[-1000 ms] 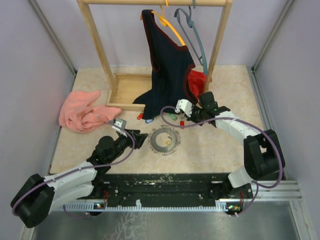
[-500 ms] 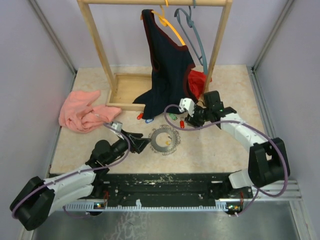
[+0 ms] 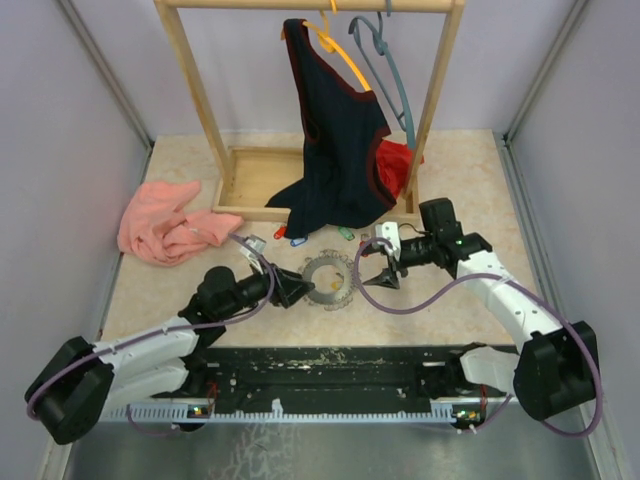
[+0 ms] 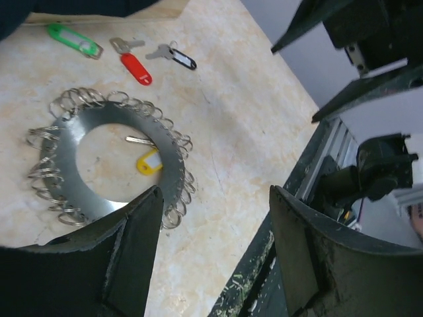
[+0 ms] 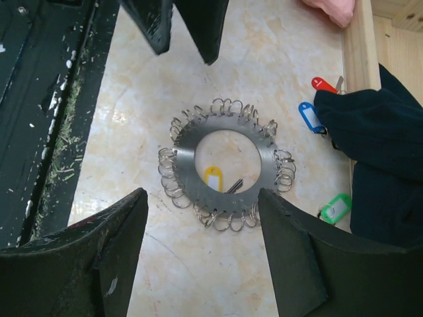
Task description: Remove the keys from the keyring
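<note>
The keyring (image 3: 328, 281) is a flat dark disc edged with small wire loops, lying on the table between both grippers; the left wrist view shows the keyring (image 4: 61, 155) too. A yellow-tagged key (image 5: 213, 177) lies in the hole of the keyring (image 5: 187, 165). Loose keys lie beyond it: green (image 4: 76, 41), red (image 4: 136, 69), black (image 4: 182, 61), and blue (image 5: 308, 115). My left gripper (image 3: 298, 288) is open and empty at the ring's left edge. My right gripper (image 3: 379, 263) is open and empty just right of the ring.
A wooden clothes rack (image 3: 188, 90) stands at the back with a dark garment (image 3: 335, 130) and coloured hangers (image 3: 385, 60). A pink cloth (image 3: 160, 222) lies at the left. The black base rail (image 3: 330, 365) runs along the near edge.
The right gripper has opened and swung from the keys by the rack down to the ring's right side. The left gripper has slid right up to the ring's left edge.
</note>
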Robot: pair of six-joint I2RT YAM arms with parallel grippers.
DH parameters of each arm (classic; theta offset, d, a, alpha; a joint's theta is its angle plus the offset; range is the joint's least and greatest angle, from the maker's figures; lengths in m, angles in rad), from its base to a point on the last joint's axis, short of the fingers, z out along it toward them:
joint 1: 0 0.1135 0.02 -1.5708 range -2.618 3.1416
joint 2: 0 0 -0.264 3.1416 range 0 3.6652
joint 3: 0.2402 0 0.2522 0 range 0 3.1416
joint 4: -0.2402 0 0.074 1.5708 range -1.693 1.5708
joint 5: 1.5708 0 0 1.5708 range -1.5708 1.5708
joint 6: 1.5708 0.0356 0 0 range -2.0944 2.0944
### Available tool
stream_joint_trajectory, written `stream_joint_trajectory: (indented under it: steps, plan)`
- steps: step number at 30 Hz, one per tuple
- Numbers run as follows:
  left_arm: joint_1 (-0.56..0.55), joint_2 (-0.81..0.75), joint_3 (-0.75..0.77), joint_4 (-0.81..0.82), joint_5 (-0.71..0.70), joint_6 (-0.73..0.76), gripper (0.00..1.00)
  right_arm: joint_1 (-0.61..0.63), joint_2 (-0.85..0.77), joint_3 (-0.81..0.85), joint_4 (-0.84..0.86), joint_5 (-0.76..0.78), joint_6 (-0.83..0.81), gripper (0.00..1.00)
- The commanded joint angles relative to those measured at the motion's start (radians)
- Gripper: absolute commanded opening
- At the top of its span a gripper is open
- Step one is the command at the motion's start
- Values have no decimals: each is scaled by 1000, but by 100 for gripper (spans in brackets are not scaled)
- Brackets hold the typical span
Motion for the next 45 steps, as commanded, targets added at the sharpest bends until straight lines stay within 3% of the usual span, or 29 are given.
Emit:
stream_joint_trajectory:
  steps: [1,4,8,12,14,20,28,34,39,45]
  plan:
    - [-116,-28,41,-113,-102,159,71,-7,-48,20,29,-86,29,68]
    - [-199,-61,56,-148,-232,255,73,-7,-44,36,25,-94,71,68]
    - [-214,-99,8,-43,-232,312,77,-7,-31,70,0,-83,119,68]
    - [-213,-124,-93,182,-259,314,97,-7,-32,97,-9,-26,185,70]
    - [-212,-127,-101,208,-224,363,100,-8,-32,103,-15,8,197,72]
    - [-212,-10,5,54,-116,588,97,-7,5,108,-78,40,125,75]
    - [-221,144,-39,241,-27,858,91,-7,86,69,21,76,274,76]
    - [-243,175,-60,254,-36,926,90,18,286,161,-75,97,344,69]
    - [-260,226,-67,282,-51,990,89,98,404,200,-43,286,472,67]
    - [-272,271,-64,314,-86,1006,89,108,507,225,-5,411,568,62]
